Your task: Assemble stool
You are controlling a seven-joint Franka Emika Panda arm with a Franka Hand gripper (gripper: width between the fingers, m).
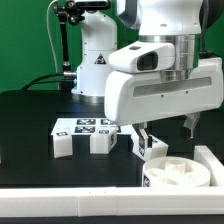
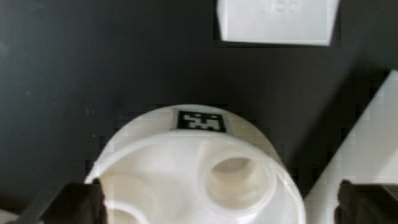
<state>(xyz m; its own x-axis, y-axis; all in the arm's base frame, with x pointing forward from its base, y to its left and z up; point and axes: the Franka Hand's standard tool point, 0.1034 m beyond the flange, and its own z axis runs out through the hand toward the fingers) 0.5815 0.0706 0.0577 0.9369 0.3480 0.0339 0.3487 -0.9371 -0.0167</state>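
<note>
In the exterior view you see the white two-finger gripper (image 1: pixel 167 131) hanging just above the low round white plastic seat disc (image 1: pixel 181 176). The disc lies on the black table (image 1: pixel 30 120) at the exterior view's right, near the long white edge rail (image 1: pixel 100 196). The jaws stand wide, holding nothing. One chunky white tagged leg block (image 1: pixel 150 147) sits just beside the disc. Two more leg blocks (image 1: pixel 63 143) lie by the marker board (image 1: pixel 85 126).

In the wrist view the seat disc (image 2: pixel 169 170) lies between the dark fingertips (image 2: pixel 63 206) — its square tag (image 2: pixel 203 122) and round hole (image 2: pixel 233 176) face you. The fingertips do not touch it.
</note>
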